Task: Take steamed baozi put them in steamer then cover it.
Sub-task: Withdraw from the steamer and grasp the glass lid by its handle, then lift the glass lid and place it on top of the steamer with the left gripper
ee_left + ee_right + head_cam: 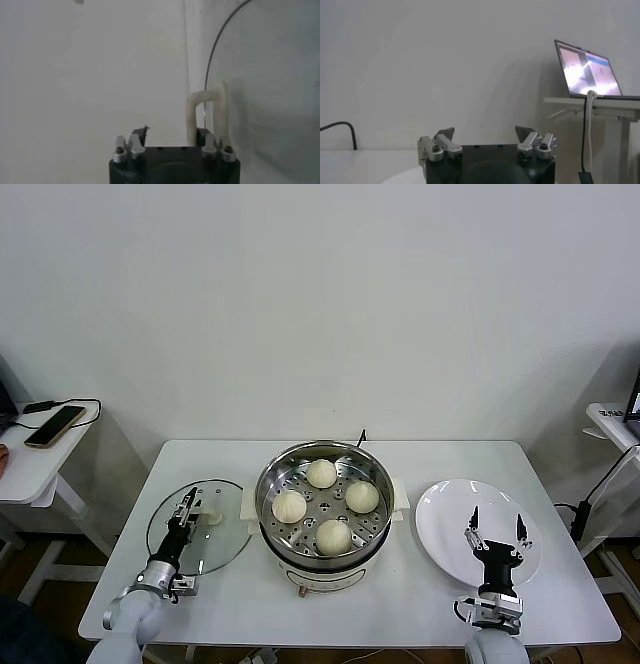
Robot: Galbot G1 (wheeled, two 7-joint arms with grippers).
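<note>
Reaching at the glass lid (199, 525), our left end effector (187, 512) sits over the lid's cream handle (207, 112). In the left wrist view the handle stands just by one finger (202, 137), with the other finger well off to its side, so we read the fingers as apart and not yet clamped on it. The lid lies flat on the table (400, 604), directly under this end effector.

Just beyond the lid, on the side away from our left arm, stands the steamer (322, 504), and all four steamed baozi (289, 506) rest on its perforated tray. We judge the loading done and the covering step in hand. The next move calls for centring the fingers on the handle, closing, lifting, and carrying the lid across to the steamer's rim.

Our right end effector (496, 533) waits with fingers apart over the white plate (440, 509), which holds no buns.
</note>
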